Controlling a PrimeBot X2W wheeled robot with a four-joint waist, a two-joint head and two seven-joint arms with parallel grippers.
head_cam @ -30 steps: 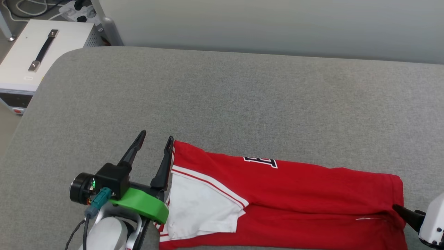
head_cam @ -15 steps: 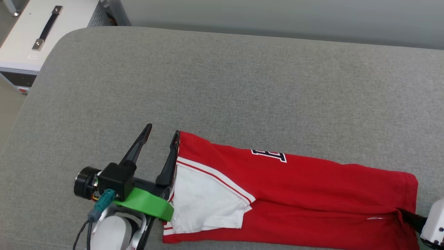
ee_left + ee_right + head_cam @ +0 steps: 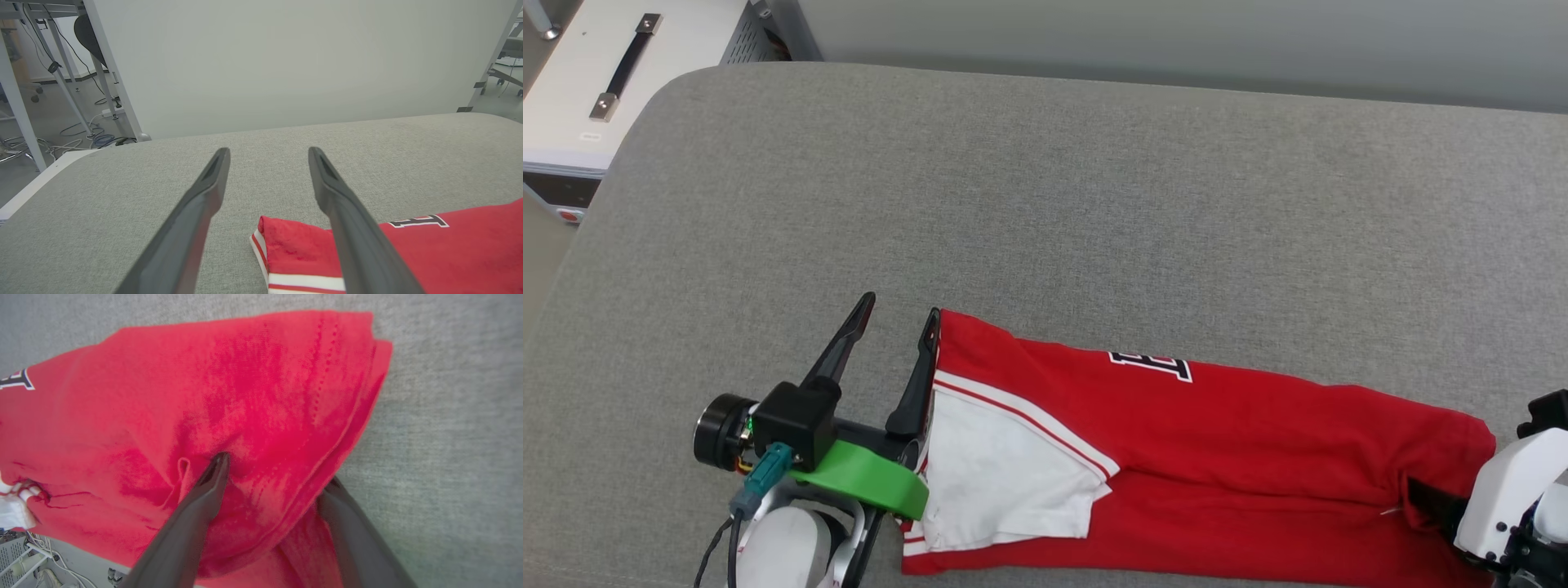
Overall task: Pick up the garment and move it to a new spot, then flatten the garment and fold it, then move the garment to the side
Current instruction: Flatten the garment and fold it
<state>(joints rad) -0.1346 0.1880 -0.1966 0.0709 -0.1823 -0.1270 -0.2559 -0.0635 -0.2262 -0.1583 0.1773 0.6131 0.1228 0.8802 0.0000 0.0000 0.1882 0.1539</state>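
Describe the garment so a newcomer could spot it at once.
Start at the wide grey cushion. Along its near edge lies the garment, folded into a long strip. Its bright red, white sleeve and black lettering stand out against the grey.

Grey padded surface (image 3: 1094,188) lay below a pale wall (image 3: 1176,33), white box (image 3: 686,41) with black handle (image 3: 625,64) stood beside, cables (image 3: 77,138) trailed over floor (image 3: 49,118).

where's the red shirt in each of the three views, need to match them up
Head view: the garment lies along the bottom, from centre to right.
Left wrist view: the garment sits in the lower right corner.
Right wrist view: the garment spreads over the left and centre.
Shared landmark: the black lettering, lower right in the left wrist view, at the left edge in the right wrist view.
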